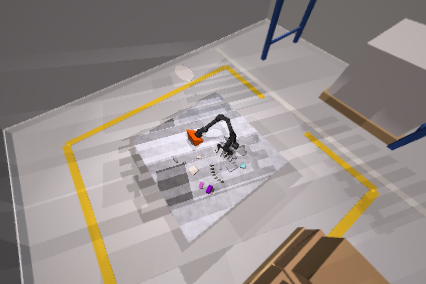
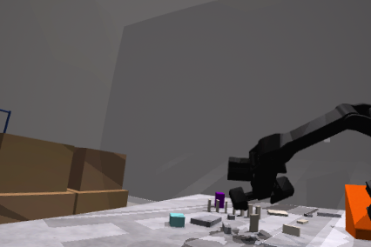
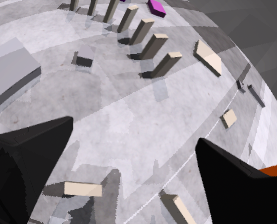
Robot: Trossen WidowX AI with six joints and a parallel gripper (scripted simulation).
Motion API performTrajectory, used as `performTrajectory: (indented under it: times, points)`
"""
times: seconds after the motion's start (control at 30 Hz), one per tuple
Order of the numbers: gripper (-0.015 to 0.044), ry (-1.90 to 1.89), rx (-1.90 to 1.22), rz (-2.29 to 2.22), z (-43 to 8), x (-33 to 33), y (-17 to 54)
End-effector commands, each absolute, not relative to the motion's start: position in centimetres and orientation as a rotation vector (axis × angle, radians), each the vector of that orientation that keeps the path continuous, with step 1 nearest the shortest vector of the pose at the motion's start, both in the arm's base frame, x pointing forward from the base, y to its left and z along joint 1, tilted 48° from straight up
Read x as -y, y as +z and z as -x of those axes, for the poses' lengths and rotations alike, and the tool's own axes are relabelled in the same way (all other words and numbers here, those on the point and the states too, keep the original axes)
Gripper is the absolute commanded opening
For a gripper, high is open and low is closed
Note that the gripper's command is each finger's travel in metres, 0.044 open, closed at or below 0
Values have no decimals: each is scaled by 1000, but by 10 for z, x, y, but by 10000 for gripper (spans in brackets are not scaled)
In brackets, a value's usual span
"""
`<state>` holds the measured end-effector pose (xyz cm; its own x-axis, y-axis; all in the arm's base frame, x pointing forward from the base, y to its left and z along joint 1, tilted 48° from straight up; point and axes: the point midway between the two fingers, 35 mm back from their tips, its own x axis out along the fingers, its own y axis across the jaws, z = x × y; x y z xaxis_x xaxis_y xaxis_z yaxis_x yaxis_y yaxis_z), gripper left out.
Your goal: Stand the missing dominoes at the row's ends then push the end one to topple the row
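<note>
A curved row of several beige dominoes stands upright; its near end domino (image 3: 167, 65) is clear in the wrist view, and a far one (image 2: 218, 205) shows in the exterior view. Apart from that end, a single domino (image 2: 253, 223) (image 3: 83, 189) stands upright, seen mostly from above in the wrist view. Another domino (image 2: 291, 230) (image 3: 183, 210) lies on its long edge closer to the arm's base. My gripper (image 1: 227, 151) (image 2: 257, 204) (image 3: 136, 134) is open and empty, above the single standing domino and clear of the row. Its fingertips are spread wide.
A grey slab (image 2: 205, 220) (image 3: 11, 70) and small grey block (image 3: 84, 56) lie beside the row. A cyan block (image 1: 243, 165) (image 2: 177, 220), purple block (image 1: 209, 189) (image 2: 219, 199), magenta block (image 1: 201, 185) (image 3: 157, 7) and flat beige piece (image 1: 193, 170) (image 3: 208, 57) lie around it.
</note>
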<state>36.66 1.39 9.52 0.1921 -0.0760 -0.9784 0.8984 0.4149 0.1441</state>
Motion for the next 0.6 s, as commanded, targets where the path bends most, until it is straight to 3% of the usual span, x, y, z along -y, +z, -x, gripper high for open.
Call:
performTrajectory:
  times: [0.0, 0.13, 0.57]
  points:
    - [440, -430, -1610, -1206, -367, -1, 112]
    - [440, -159, -1671, -1443, -373, 9, 142]
    - [440, -146, -1670, -1455, -373, 9, 144]
